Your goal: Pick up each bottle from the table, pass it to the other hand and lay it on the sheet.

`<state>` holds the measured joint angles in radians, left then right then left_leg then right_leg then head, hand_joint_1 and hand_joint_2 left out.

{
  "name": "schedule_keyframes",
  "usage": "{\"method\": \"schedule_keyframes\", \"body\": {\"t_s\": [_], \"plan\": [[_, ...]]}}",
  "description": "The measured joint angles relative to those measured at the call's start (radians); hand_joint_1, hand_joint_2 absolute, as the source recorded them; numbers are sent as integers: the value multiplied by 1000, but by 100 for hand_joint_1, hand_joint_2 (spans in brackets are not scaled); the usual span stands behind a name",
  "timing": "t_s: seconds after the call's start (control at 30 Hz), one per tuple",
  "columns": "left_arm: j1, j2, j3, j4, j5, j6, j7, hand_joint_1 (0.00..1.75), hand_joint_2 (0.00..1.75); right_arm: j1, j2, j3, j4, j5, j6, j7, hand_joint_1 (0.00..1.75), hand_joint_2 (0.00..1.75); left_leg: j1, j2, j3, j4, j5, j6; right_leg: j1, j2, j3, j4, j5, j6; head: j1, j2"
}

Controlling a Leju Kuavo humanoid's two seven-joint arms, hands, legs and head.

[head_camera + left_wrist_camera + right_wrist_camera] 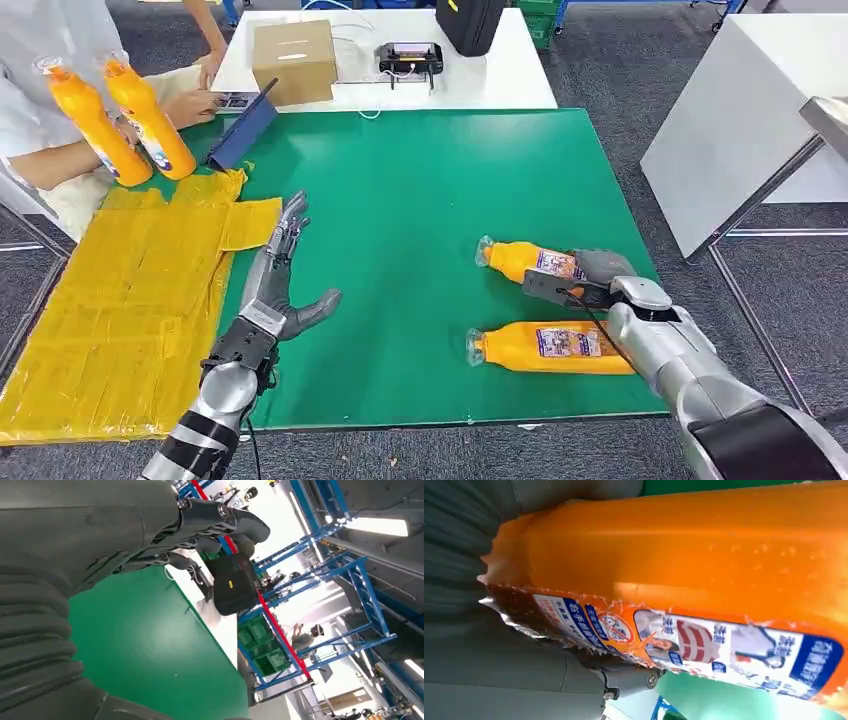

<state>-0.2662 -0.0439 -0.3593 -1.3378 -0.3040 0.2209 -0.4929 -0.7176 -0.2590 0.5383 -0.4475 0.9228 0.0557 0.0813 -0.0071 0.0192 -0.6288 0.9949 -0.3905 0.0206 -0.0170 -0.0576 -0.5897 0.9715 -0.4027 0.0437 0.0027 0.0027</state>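
Nearest to us, our right hand wraps around the base end of the far orange bottle, which lies on its side on the green mat; up close at the wrist, its torn label presses against our thumb. Just beside it, nearer us, we see a second orange bottle lying flat on the mat. Our left hand hovers over the mat with fingers spread wide, holding nothing, just beside the yellow sheet. Beyond the sheet, two more orange bottles stand upright in front of a person.
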Motion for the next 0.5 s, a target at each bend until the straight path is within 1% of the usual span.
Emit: {"method": "schedule_keyframes", "body": {"t_s": [0.07,0.13,0.2,0.27,0.3,0.33,0.4,0.43,0.5], "plan": [[0,0,0,0,0,0,2,0,175,-1,0,-2,2,-1,-2,0,175,175,0,0,0,0,0,0,0,0,0,0,0,0,0,0],[0,0,0,0,1,0,4,0,175,0,3,-6,2,-1,-33,-3,175,175,0,0,0,0,0,0,0,0,0,0,0,0,0,0],[4,0,0,-3,-4,1,18,0,175,7,15,-17,-7,-11,-135,-26,175,175,0,0,0,0,0,0,0,0,1,0,0,0,0,0],[22,0,0,-27,-30,3,40,0,175,65,41,-67,-69,-26,-367,-66,175,175,0,0,-2,0,0,0,0,0,0,1,0,0,1,0],[33,1,2,-43,-37,3,48,0,175,100,61,-101,-127,-35,-477,-83,175,175,0,0,-3,0,0,0,1,1,-2,1,0,0,0,0],[42,1,2,-56,-42,3,52,0,175,141,82,-135,-207,-50,-541,-101,175,175,1,0,-3,0,0,0,1,1,-3,1,0,0,0,0],[55,1,4,-77,-50,2,59,0,175,212,114,-192,-364,-51,-563,-108,175,175,1,0,-4,0,0,-1,2,1,-4,1,0,0,0,0],[57,1,5,-85,-50,-3,61,0,175,248,130,-216,-435,-70,-570,-129,175,175,1,-1,-5,0,0,-1,2,-1,-4,1,-1,-1,0,0],[63,1,6,-96,-49,-16,63,0,175,321,167,-266,-582,-152,-624,-211,175,175,3,-6,-7,0,0,-1,3,-6,-4,1,-4,0,1,0]]}}
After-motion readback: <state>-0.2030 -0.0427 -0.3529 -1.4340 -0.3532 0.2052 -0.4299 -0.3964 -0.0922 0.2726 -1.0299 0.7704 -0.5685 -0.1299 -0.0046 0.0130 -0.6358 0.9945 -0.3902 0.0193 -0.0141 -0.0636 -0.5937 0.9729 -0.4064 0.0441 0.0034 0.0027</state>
